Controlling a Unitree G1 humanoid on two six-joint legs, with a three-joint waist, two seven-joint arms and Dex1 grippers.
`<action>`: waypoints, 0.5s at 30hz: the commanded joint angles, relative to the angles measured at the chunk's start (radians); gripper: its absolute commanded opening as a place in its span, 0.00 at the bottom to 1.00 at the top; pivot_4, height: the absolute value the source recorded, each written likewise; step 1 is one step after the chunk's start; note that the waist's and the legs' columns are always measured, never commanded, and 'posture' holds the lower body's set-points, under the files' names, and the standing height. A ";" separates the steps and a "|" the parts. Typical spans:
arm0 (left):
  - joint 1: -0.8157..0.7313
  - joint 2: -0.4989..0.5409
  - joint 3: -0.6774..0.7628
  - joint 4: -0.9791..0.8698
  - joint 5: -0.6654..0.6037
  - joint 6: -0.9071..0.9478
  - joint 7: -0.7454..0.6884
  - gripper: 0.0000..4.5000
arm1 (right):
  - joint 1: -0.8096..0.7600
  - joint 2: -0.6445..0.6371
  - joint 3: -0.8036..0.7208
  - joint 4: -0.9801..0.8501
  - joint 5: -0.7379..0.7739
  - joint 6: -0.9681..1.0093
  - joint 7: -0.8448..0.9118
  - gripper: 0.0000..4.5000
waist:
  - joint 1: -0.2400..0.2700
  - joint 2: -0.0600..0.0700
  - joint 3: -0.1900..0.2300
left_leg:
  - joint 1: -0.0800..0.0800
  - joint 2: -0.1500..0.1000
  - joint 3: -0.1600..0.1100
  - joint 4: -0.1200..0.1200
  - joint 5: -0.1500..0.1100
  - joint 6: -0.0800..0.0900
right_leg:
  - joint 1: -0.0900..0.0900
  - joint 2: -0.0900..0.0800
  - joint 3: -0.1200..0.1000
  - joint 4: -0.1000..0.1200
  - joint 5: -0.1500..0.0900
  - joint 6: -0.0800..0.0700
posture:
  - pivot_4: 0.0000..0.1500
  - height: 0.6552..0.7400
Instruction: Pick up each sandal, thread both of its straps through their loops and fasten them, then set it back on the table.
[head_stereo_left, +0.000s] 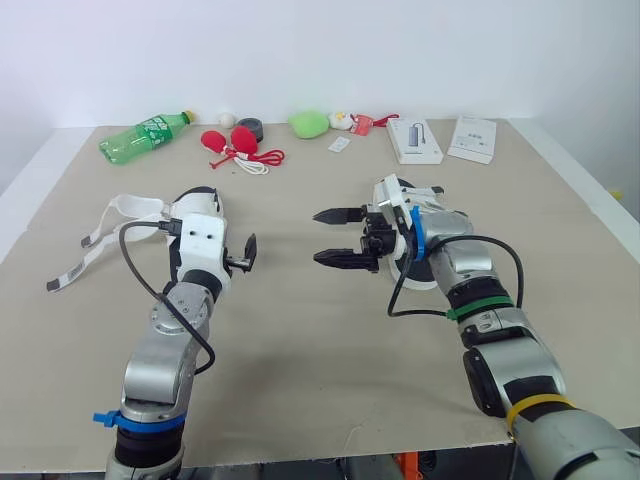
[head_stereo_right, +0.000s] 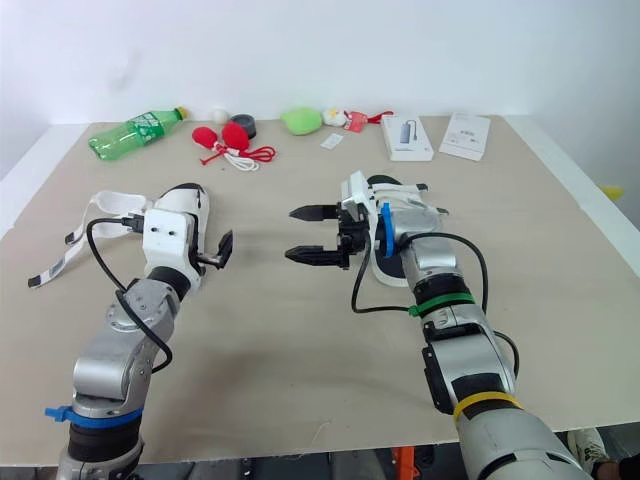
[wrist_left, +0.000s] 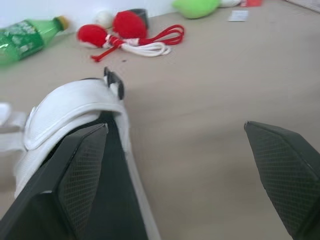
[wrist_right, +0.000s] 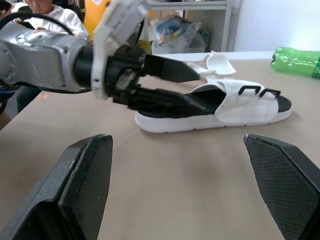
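Left claw (wrist_left: 175, 126) and right claw (head_stereo_left: 316, 236) stand wide, and if I pinch only the loose strap (head_stereo_left: 130, 204) near the left one, the sandal (head_stereo_left: 205, 200) may swing and fall.

Both arms forward; left gripper (head_stereo_left: 243, 254) and right gripper (head_stereo_left: 318, 236) spread wide (empty), right tips turned inward

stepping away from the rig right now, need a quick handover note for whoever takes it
Left gripper: open, empty, close beside the white sandal with black footbed on the robot's left.
Right gripper: open, empty, above the tan table; the second white sandal lies under that arm.
Done: nothing visible. The first sandal's long white straps lie loose on the table; the second's are hidden.
To do: thread and fasten both sandals, set them back.
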 joint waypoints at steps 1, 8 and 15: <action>-0.064 -0.005 0.062 0.077 -0.013 -0.002 0.017 1.00 | -0.055 0.012 -0.031 0.016 0.001 -0.032 0.014 1.00 | 0.000 0.000 0.000 | 0.000 0.000 0.000 0.000 0.000 0.000 | 0.000 0.000 0.000 0.000 0.000 0.000 | 1.00 1.00; -0.140 -0.015 0.061 0.236 -0.031 -0.008 0.003 1.00 | -0.059 0.024 -0.041 0.015 0.001 -0.030 0.016 1.00 | 0.000 0.000 0.000 | -0.001 0.000 0.000 0.000 0.000 -0.001 | 0.000 0.000 0.000 0.000 0.000 0.001 | 1.00 1.00; -0.199 0.007 0.070 0.367 -0.030 -0.069 -0.017 1.00 | -0.045 0.026 -0.035 -0.010 -0.022 -0.023 -0.037 1.00 | 0.000 0.000 0.000 | 0.000 0.000 -0.001 -0.001 0.000 -0.002 | 0.000 0.000 0.000 0.000 0.000 0.001 | 1.00 1.00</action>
